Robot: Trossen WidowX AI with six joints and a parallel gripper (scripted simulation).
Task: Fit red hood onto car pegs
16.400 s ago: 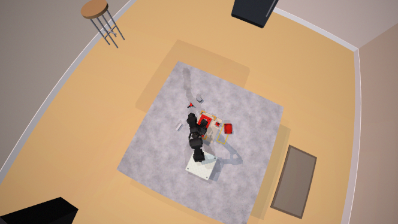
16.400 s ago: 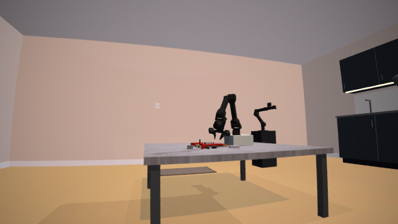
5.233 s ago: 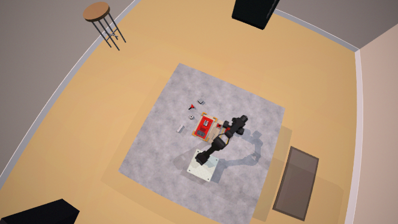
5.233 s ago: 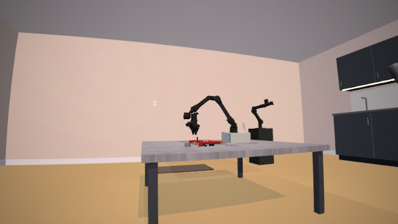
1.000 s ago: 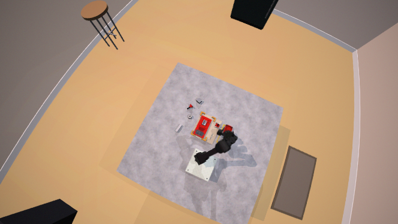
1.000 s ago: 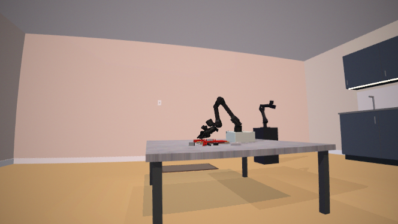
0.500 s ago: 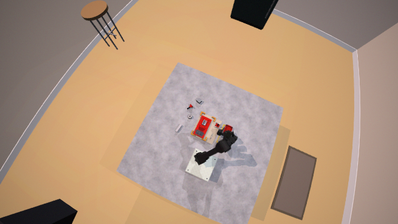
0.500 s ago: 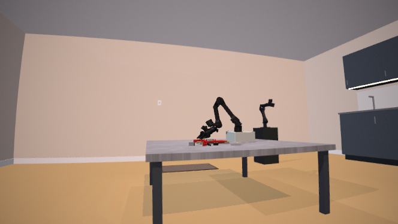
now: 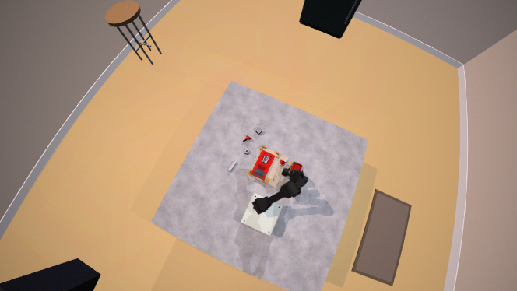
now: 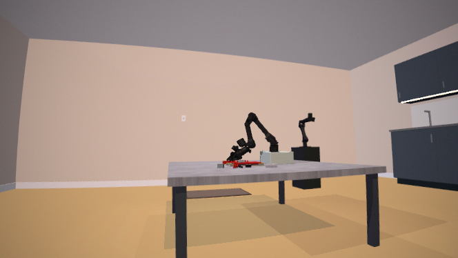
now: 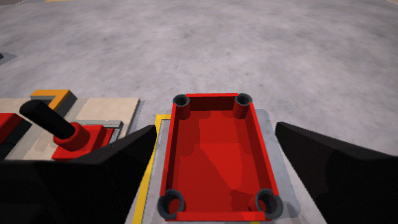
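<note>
The red, open-topped rectangular hood shell [image 9: 296, 166] [image 11: 220, 150] lay on the grey mottled table [image 9: 195, 175] [image 10: 276, 174], hollow side up, with a dark-ringed round boss in each corner. Spot: right of the jig in the top view, yellow marking line [image 11: 145, 190] along its left side in the wrist view. Black parallel-jaw gripper [image 9: 297, 173] [image 10: 230, 159] [image 11: 215, 129] was spread about fully wide, nothing gripped; in the wrist view one finger stood left of the shell and one right, a gap visible on both sides. Hood not on the car. Red car chassis [image 9: 262, 165] sat in the tan jig board with orange corner brackets [image 9: 276, 177] [image 11: 120, 112], left of the hood; pegs too small to make out. A red block with a slanted black cylinder [image 11: 87, 142] was on the board's right part, between chassis and hood. Loose stuff left of and beyond the jig, top view: pale bar [image 9: 232, 167], small round part [image 9: 247, 152], red-and-black piece [image 9: 247, 138], grey block [image 9: 258, 131]. Arm was mounted on a whitish box base [image 9: 249, 222] [image 10: 283, 157], at the near side of the jig in the top view.
</note>
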